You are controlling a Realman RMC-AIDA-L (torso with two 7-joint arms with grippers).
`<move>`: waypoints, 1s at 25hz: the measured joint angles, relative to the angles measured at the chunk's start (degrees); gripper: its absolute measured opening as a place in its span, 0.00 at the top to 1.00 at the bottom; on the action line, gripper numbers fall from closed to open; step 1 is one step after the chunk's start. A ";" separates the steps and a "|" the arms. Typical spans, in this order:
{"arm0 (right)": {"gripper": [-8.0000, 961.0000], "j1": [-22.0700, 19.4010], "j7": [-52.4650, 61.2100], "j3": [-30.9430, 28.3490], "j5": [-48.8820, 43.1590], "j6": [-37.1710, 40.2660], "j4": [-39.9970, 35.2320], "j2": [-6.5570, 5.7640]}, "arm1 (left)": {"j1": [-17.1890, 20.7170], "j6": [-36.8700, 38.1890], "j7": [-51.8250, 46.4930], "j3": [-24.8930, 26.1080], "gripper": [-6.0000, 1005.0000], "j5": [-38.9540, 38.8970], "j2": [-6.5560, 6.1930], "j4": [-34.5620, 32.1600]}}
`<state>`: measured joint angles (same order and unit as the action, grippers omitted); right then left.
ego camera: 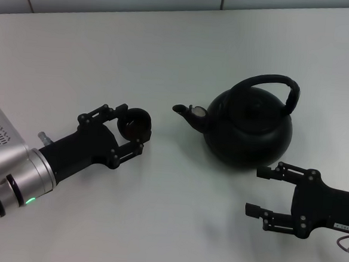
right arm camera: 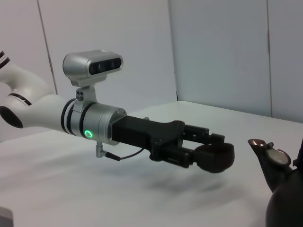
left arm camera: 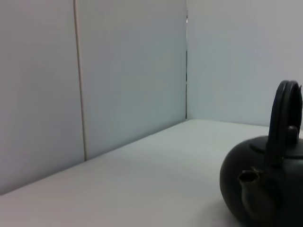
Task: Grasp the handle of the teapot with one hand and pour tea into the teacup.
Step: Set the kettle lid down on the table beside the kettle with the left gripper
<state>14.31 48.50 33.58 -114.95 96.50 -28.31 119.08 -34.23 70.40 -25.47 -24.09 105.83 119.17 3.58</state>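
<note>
The matte-black teapot [ego camera: 249, 129] stands on the white table, its short spout [ego camera: 185, 111] pointing toward my left arm. Its arched black handle [ego camera: 274, 82] curves over the lid. My left gripper [ego camera: 131, 127] is shut on the small dark teacup [ego camera: 138, 121], just left of the spout. In the right wrist view, the left gripper [right arm camera: 212, 152] holds the teacup [right arm camera: 217, 158] a little above the table, apart from the spout [right arm camera: 264, 152]. My right gripper [ego camera: 260, 191] is open and empty, low at the teapot's near right side. The left wrist view shows the teapot [left arm camera: 265, 194] and its handle [left arm camera: 284, 118].
The white table [ego camera: 186, 48] stretches in all directions around the pot. Pale wall panels [left arm camera: 132, 71] stand behind its far edge. No other objects are on the surface.
</note>
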 joint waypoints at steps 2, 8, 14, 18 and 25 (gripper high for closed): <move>0.22 0.01 -0.08 0.00 0.00 -0.01 0.00 0.00 | 0.01 -0.64 0.36 -0.09 0.27 -0.03 0.00 0.31; 0.22 0.03 -0.23 0.00 0.00 -0.06 0.00 0.00 | -0.41 -4.08 3.77 0.10 0.26 -0.02 0.01 2.48; 0.22 0.10 -0.23 -0.06 0.01 -0.04 0.00 0.00 | -0.66 -5.16 4.83 0.18 0.25 -0.02 0.00 3.16; 0.22 0.11 -0.25 -0.16 -0.06 -0.03 0.01 0.00 | -0.80 -5.37 5.20 0.22 0.24 -0.02 0.00 3.91; 0.22 0.11 -0.25 -0.03 -0.08 0.00 0.01 0.00 | -1.10 -7.27 4.85 0.44 0.23 -0.02 0.00 4.30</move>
<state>14.41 48.24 33.55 -115.03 96.50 -28.30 119.08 -35.33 63.13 -20.61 -23.65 105.81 119.17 7.88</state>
